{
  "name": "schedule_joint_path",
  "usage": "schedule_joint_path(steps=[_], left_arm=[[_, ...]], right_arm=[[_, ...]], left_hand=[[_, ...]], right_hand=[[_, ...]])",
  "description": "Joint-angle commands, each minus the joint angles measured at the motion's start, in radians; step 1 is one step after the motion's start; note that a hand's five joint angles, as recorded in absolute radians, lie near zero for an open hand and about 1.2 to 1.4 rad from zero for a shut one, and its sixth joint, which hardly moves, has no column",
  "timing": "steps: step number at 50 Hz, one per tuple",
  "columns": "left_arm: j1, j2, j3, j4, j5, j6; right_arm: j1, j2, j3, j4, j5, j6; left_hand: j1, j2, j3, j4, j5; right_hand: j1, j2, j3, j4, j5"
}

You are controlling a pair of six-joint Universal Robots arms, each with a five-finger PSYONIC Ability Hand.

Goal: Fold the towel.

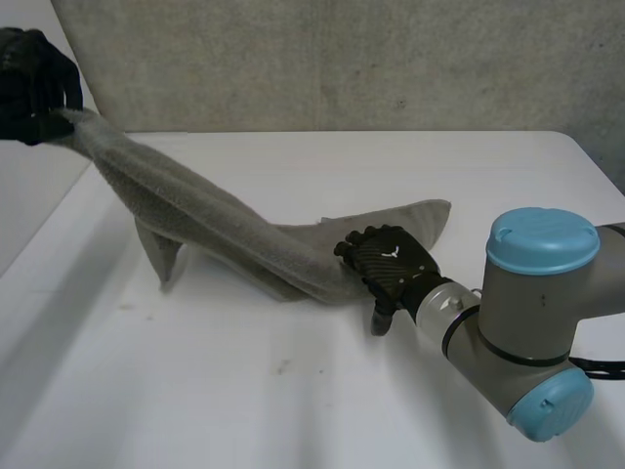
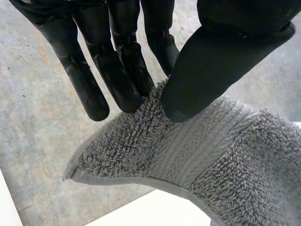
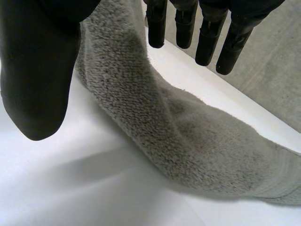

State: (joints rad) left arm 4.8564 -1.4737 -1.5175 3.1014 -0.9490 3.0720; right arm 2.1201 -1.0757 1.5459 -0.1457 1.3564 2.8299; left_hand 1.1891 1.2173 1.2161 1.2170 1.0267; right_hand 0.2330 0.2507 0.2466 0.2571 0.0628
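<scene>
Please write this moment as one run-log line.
left hand: raised, pinching towel near corner | right hand: open, on towel at table | towel: bunched, stretched between hands

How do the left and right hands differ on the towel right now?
The left hand is raised well above the table; the right hand sits low at the table. The left hand pinches the towel at its hemmed end between thumb and fingers; the right hand's hold is unclear. Both are on the same towel, which slopes between them.
</scene>
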Motion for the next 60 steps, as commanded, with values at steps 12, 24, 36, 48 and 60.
schedule_joint_path(steps=[12, 24, 36, 48, 60], left_arm=[[-0.145, -0.028, 0.056, 0.0, -0.185, -0.006], [-0.164, -0.019, 0.079, -0.012, -0.202, -0.006], [-0.17, -0.028, 0.065, -0.012, -0.202, -0.016], [-0.167, -0.033, 0.053, -0.007, -0.197, -0.027], [-0.153, -0.065, 0.034, -0.003, -0.192, -0.026]], right_arm=[[-0.069, -0.046, 0.034, 0.147, 0.01, 0.016], [-0.13, -0.19, 0.148, 0.205, -0.104, 0.006], [-0.072, -0.038, 0.054, 0.311, -0.186, 0.048], [-0.031, 0.226, -0.344, 0.31, -0.093, 0.126], [-0.008, 0.454, -0.76, 0.4, -0.048, 0.126]], left_hand=[[0.207, 0.179, 0.18, 0.179, 0.195], [0.207, 0.179, 0.18, 0.179, 0.195], [0.207, 0.179, 0.18, 0.179, 0.195], [0.207, 0.179, 0.18, 0.179, 0.195], [0.207, 0.179, 0.18, 0.179, 0.195]], right_hand=[[0.001, -0.017, -0.013, -0.023, -0.004], [0.225, 0.207, 0.211, 0.201, 0.22], [0.195, 0.178, 0.182, 0.171, 0.191], [-0.058, -0.076, -0.072, -0.083, -0.063], [-0.058, -0.076, -0.072, -0.083, -0.063]])
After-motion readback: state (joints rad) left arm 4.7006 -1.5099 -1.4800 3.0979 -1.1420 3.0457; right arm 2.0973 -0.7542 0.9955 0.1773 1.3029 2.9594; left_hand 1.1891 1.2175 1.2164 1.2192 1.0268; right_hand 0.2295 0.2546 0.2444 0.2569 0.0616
